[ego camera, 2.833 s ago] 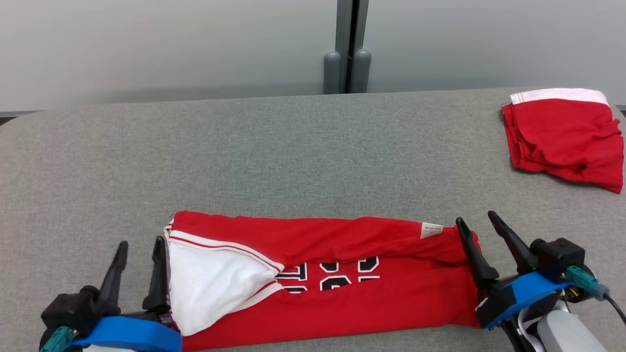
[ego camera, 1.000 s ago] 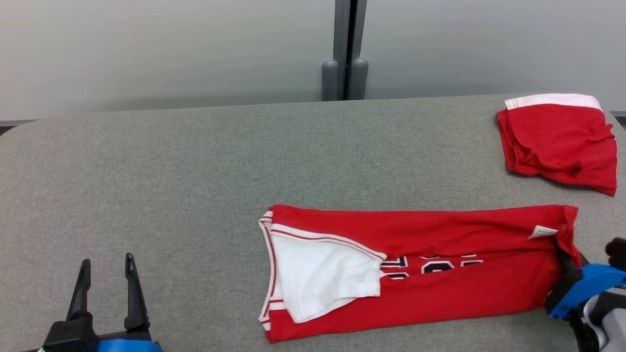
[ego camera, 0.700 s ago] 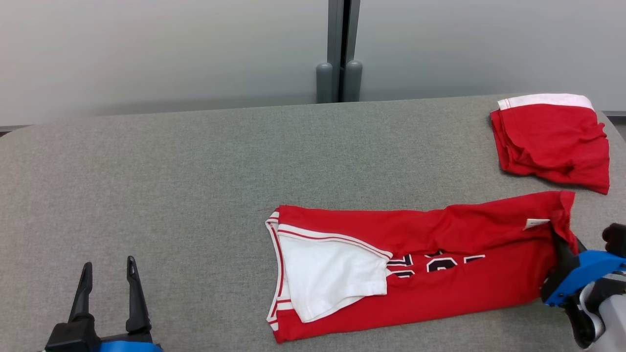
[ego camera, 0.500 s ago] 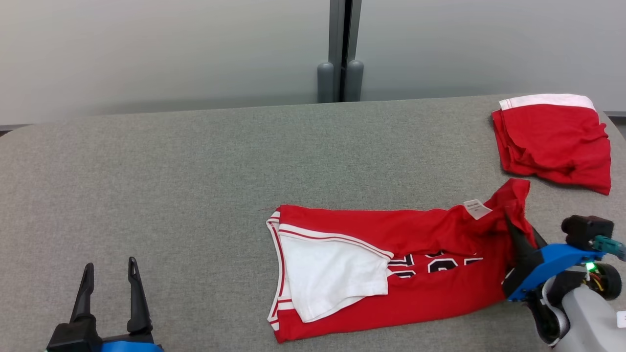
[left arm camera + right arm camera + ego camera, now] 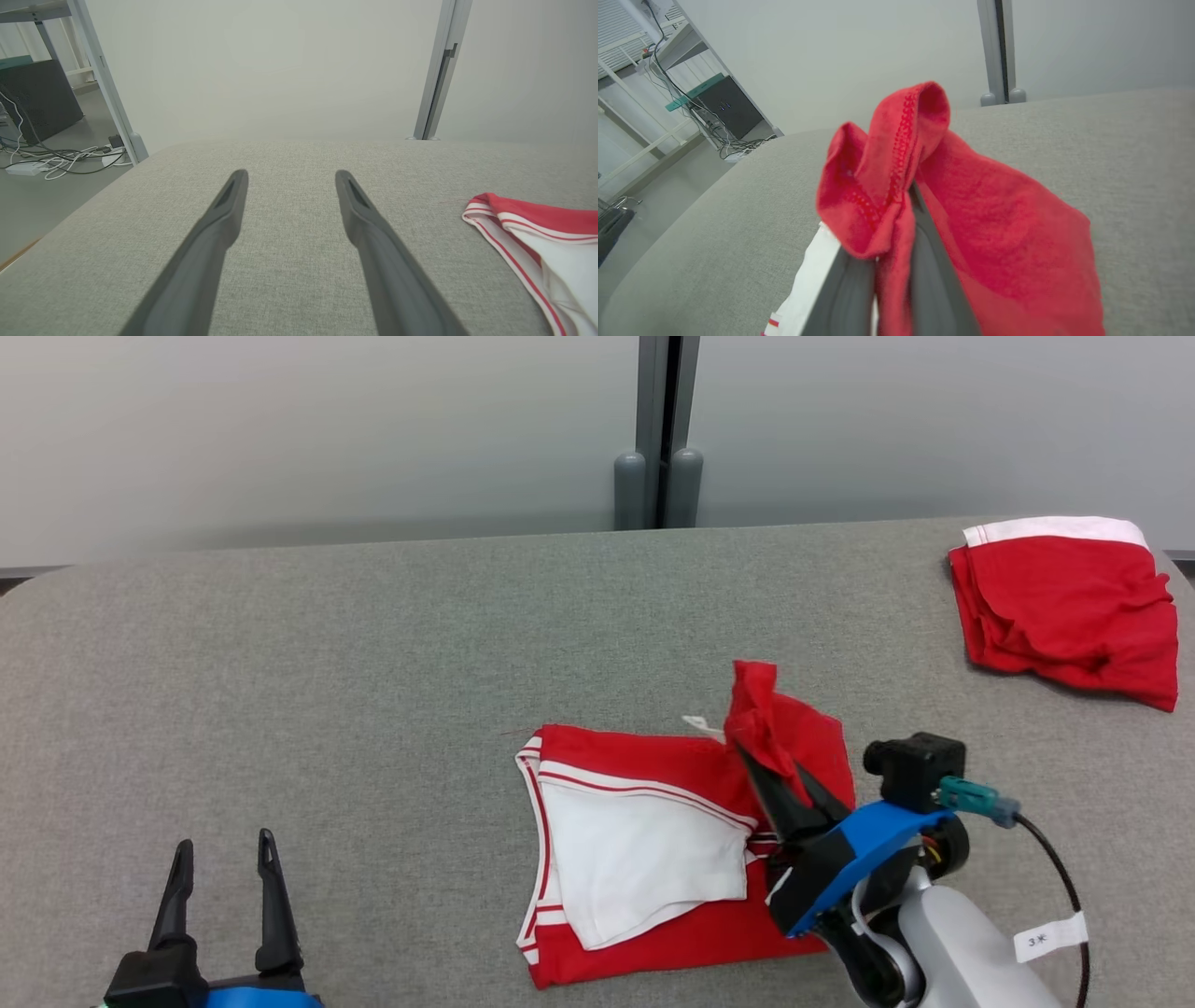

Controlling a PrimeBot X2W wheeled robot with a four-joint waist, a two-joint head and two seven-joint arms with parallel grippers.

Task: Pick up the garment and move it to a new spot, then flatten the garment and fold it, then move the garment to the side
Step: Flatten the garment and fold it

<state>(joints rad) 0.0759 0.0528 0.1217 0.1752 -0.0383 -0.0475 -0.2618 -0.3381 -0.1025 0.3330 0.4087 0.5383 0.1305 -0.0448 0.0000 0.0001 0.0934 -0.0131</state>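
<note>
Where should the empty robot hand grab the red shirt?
Probably the striped left edge of the red shirt, coming in low from the left. That edge lies flat on the grey table, facing the open left end effector; the right end effector is shut on the other end, holding it up.

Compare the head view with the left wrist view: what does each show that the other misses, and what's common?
Head view: the right tool shut on a lifted end of the red jersey with white trim, and a folded red garment with a white band far right. Left wrist view: a black cabinet and white floor cables past the edge of the grey fabric table. Both: that table, the open left tool, the jersey's striped end.
</note>
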